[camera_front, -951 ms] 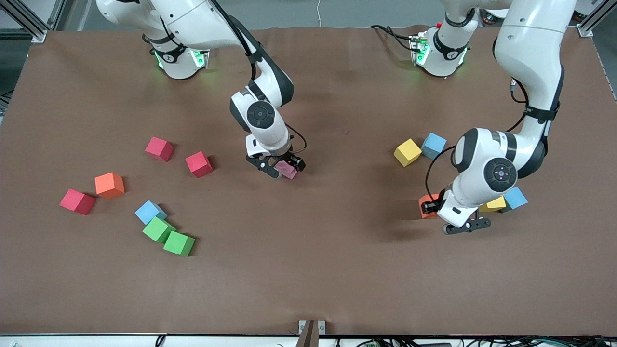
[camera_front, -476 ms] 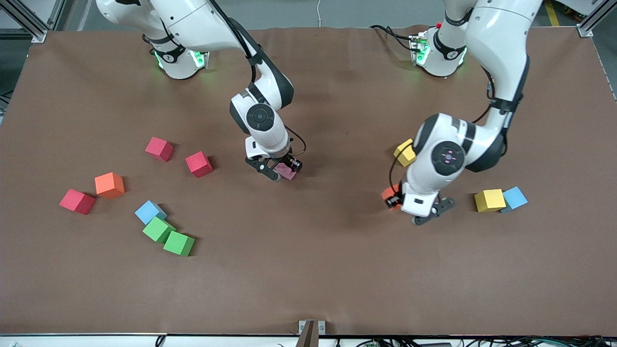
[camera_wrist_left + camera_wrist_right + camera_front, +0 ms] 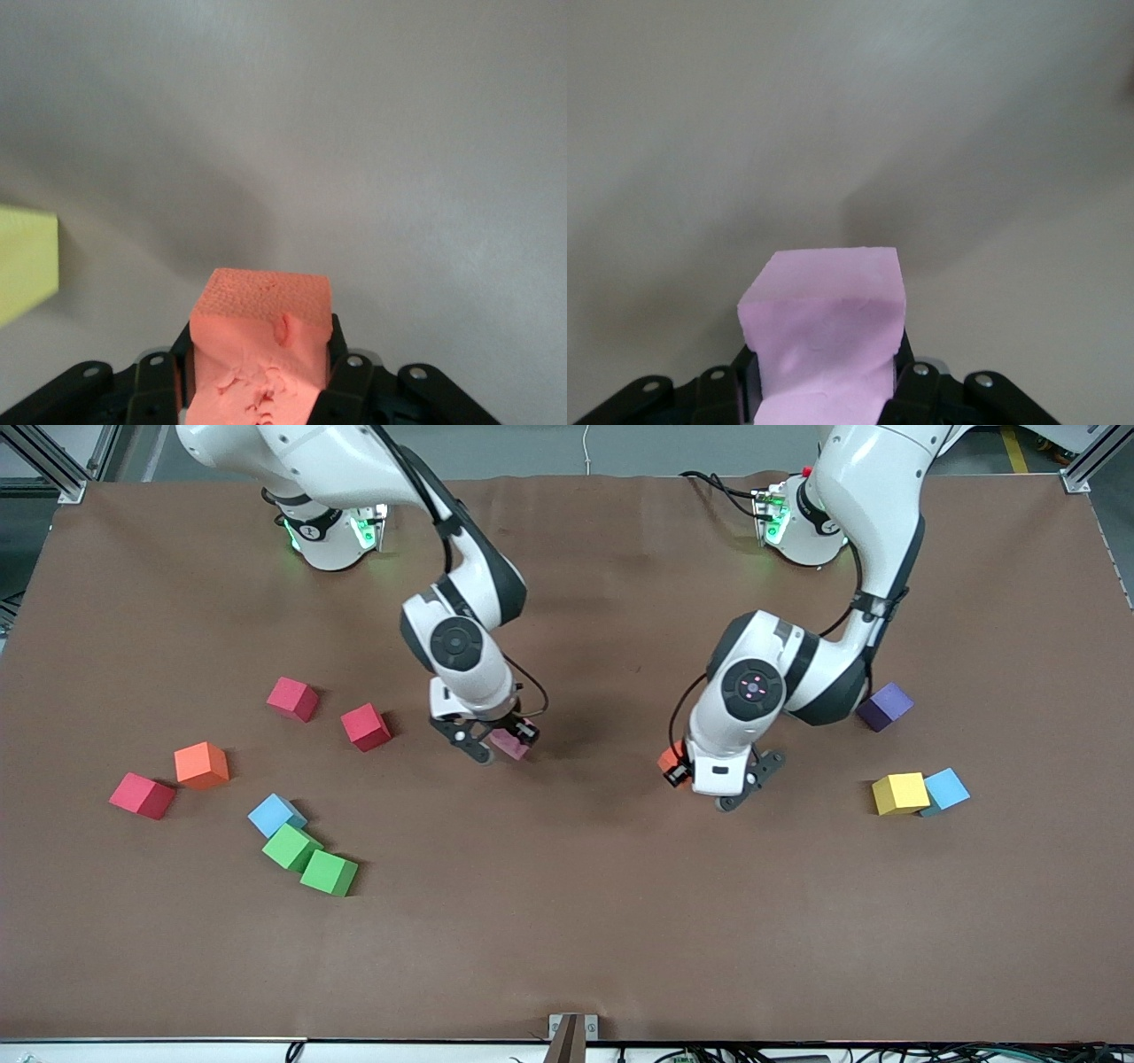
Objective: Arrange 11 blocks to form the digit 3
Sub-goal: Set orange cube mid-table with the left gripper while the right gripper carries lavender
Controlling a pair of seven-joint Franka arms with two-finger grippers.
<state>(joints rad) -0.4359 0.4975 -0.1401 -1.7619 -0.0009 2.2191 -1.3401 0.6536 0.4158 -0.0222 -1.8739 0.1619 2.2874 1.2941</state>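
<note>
Gripping pink block (image 3: 824, 336), right gripper (image 3: 500, 746)

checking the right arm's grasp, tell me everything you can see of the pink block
The pink block is a small matte foam cube, pale pink, with clean edges and a slightly creased face toward the wrist camera. It sits clamped between the fingers of the right gripper, which is shut on two facing sides, over bare table near the middle. In the front view only a corner of it shows under the gripper. Nothing else touches it. It is off the table.
</note>
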